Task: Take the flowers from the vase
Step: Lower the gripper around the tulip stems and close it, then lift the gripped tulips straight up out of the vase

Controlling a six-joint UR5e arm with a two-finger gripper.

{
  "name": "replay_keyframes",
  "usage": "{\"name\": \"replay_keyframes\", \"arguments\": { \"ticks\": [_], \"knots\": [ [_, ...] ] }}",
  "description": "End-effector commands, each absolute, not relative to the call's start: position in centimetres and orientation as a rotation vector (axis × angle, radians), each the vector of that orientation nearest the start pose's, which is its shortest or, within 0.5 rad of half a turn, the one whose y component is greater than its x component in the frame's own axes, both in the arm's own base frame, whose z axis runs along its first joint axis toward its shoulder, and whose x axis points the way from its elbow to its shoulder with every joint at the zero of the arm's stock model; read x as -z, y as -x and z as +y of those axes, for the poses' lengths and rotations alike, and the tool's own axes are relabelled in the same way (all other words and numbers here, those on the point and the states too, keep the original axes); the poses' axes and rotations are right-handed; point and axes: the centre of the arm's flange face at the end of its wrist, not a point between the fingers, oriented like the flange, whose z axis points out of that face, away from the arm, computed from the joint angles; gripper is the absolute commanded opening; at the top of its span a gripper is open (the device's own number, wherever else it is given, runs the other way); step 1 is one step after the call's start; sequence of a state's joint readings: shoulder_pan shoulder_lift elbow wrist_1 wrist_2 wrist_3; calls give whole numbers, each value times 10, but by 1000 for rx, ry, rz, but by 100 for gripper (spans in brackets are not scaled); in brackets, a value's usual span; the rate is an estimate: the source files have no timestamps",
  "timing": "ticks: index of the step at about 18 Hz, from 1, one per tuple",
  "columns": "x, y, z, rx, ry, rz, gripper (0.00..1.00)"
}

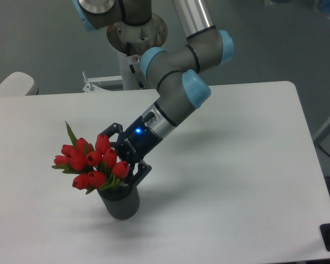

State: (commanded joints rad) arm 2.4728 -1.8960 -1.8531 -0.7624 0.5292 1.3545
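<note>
Surface: a white table with rounded corners, matte, catching soft shadows under the arm and beside the vase.
Room: a grey-green floor lies beyond the table's far edge; the arm's pale mounting column rises just behind that edge, and a rounded off-white object shows at the left border.
Flowers: a tight bunch of red tulip buds with a few green leaves, one long leaf pointing up and to the left; the bunch spreads wider than the vase mouth and leans toward the left of the picture.
Vase: a small dark grey cylinder standing upright on the near left part of the table, its mouth mostly hidden by the buds.
Arm: grey links with light blue joint caps slant down from the upper middle toward the bunch; a blue light glows on the wrist.
Gripper: the black two-finger gripper sits right against the bunch's right side, fingers spread wide, one above the upper buds and one just over the vase rim; contact with the flowers cannot be told.
</note>
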Motion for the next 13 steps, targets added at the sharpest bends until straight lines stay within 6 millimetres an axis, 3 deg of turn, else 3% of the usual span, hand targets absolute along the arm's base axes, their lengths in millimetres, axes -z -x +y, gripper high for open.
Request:
{"name": "replay_keyframes", "arguments": {
  "ticks": [5,13],
  "knots": [
    [-312,309,523,324,2023,587,62],
    [-321,315,526,305,2017,590,41]
  ]
}}
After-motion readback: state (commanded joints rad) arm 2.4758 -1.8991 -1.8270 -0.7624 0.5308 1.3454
